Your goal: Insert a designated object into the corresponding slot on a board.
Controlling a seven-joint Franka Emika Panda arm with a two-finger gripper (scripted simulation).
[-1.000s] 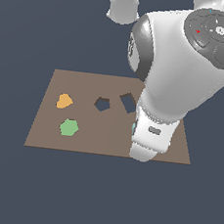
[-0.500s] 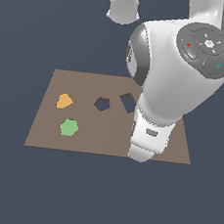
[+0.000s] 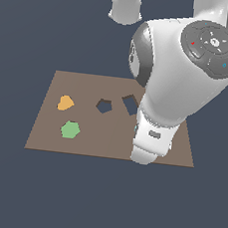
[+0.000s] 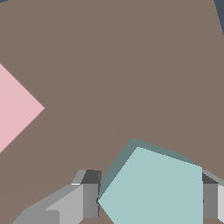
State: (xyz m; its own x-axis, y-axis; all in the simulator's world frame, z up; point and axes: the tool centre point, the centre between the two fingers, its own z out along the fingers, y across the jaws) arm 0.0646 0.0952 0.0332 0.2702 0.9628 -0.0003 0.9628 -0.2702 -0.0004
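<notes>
Exterior view: you see the brown board [image 3: 108, 140] lying flat on the dark ground, with the white Panda arm [image 3: 181, 88] reaching down over the side at the exterior view's right. The arm's bulk covers that part of the board and hides the gripper from this camera. Two dark holes lie near the board's middle: the small pentagon slot [image 3: 104, 106], and just beside it, toward the exterior view's right, the larger rectangular hole [image 3: 130, 104], partly cut off by the arm. Both holes are empty. Toward the exterior view's left you find an orange block [image 3: 64, 103] and, nearer the camera, the green hexagon block [image 3: 70, 129]; both sit sunk in their own slots, apart from each other and from the empty holes.

Wrist view: you look straight down on the board [image 4: 122, 65]. The pale teal pentagon block [image 4: 155, 188] sits between the two grey fingers [image 4: 89, 199] of the gripper [image 4: 149, 200]. One finger meets a corner of the block and the other meets its opposite edge, so the jaws stand closed against the pentagon. Whether the block is raised off the board or still lying on it, you cannot tell from this angle. The pink square block [image 4: 15, 109] lies on the board well apart from the teal block, turned corner-on, only partly in frame.
</notes>
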